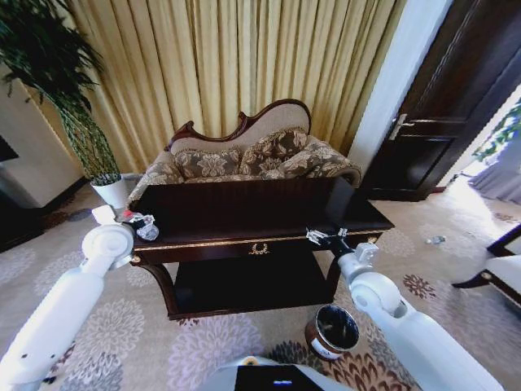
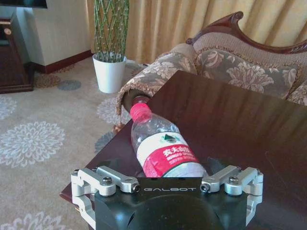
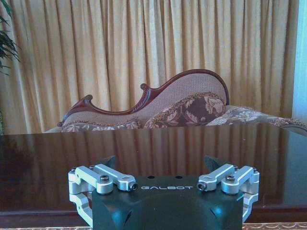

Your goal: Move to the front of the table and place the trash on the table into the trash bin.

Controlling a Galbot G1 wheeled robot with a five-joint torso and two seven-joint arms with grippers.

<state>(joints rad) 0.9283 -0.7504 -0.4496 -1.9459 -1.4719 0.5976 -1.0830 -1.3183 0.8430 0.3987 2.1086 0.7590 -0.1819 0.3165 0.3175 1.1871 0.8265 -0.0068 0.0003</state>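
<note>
- Head view: both arms reach to the table (image 1: 269, 212); left gripper (image 1: 140, 224) is at the bottle at its left corner, right gripper (image 1: 326, 238) at the front edge. Trash bin (image 1: 332, 331) holds no bottle yet.
- Left wrist view: jaws spread around the bottle (image 2: 163, 149), lying uncollected; "GALBOT" readable, label script unclear.
- Right wrist view: jaws spread, empty; "GALBOT" again.
</note>
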